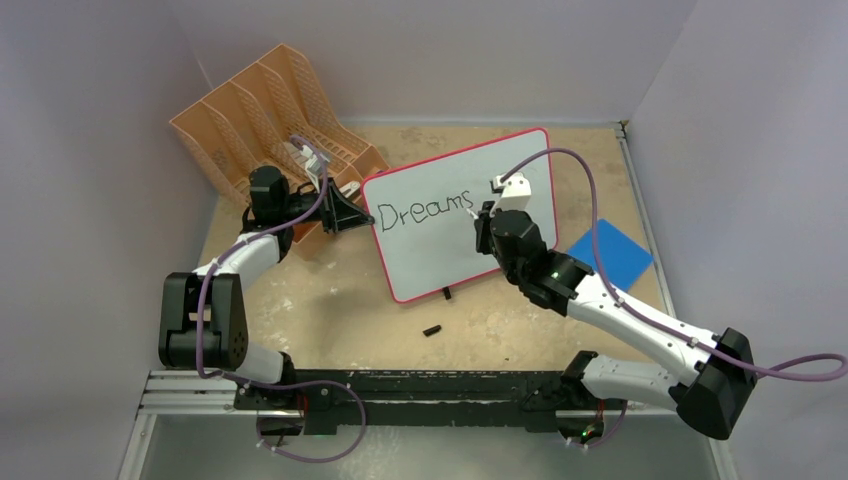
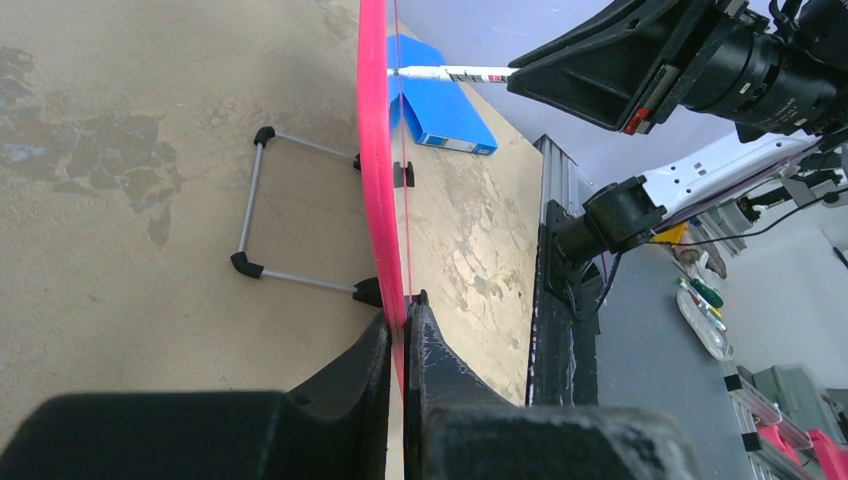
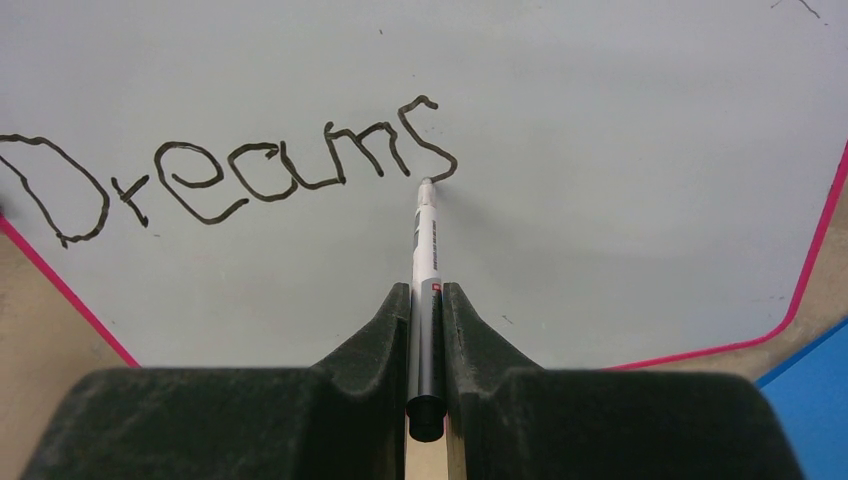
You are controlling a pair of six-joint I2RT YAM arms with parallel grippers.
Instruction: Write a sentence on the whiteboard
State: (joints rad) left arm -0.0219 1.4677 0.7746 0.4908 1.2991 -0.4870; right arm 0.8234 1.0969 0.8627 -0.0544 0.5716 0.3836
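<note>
One board (image 1: 450, 262), centre of top view, red frame. Likely light, thin and stiff, with a slick face; apt to slide or rock under pen pressure. Best held by frame edge, off the writing face. Frame pinched at board's left edge by left gripper (image 2: 404, 312), closed on it, low centre of left wrist view. Behind board there, wire stand (image 2: 250, 200), left of middle; whether bearing weight, cannot tell. Bottom centre of right wrist view, right gripper (image 3: 427, 297) closed on marker (image 3: 426, 235): slim, smooth, light barrel, gripped along rear half, likely to slip or twist if pressed hard. Tip touching board at tail of last letter. Of sentence (image 3: 230, 170), only "Dreams" down, upper left of right wrist view; rest not yet written. Lower board hidden by fingers in that view. Small black piece (image 1: 432, 329) on table (image 1: 330, 300) below board, maybe a cap; too small to tell.
</note>
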